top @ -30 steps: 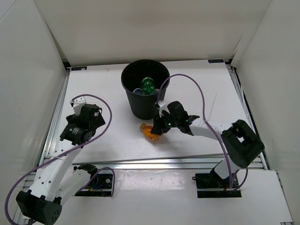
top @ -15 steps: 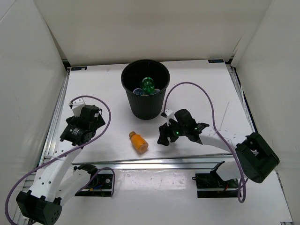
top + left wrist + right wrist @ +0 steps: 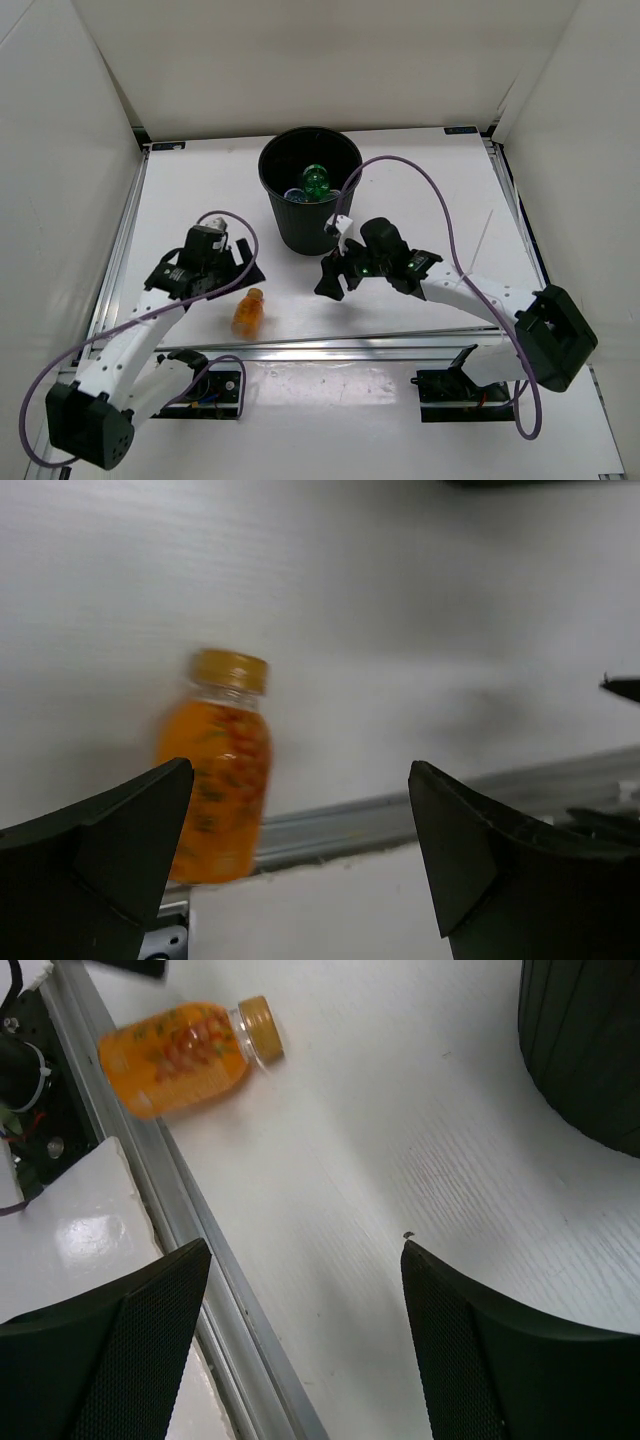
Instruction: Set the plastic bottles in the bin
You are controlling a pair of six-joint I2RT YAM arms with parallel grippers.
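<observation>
The short orange bottle (image 3: 247,311) lies on its side near the table's front edge, left of centre. It also shows in the left wrist view (image 3: 215,770) and the right wrist view (image 3: 185,1055). My left gripper (image 3: 238,278) is open just behind the orange bottle, which sits by its left finger (image 3: 120,840). My right gripper (image 3: 333,278) is open and empty in front of the black bin (image 3: 300,225). The green bottle (image 3: 317,181) and parts of clear bottles (image 3: 295,195) lie inside the bin.
A grey metal rail (image 3: 350,345) runs along the table's front edge, close in front of the orange bottle. The bin's ribbed wall (image 3: 590,1050) stands just behind my right gripper. White walls enclose the table on three sides.
The orange bottle left my right gripper and rolled left along the front edge. My left arm swung right and down over it. My right gripper opened and shifted slightly.
</observation>
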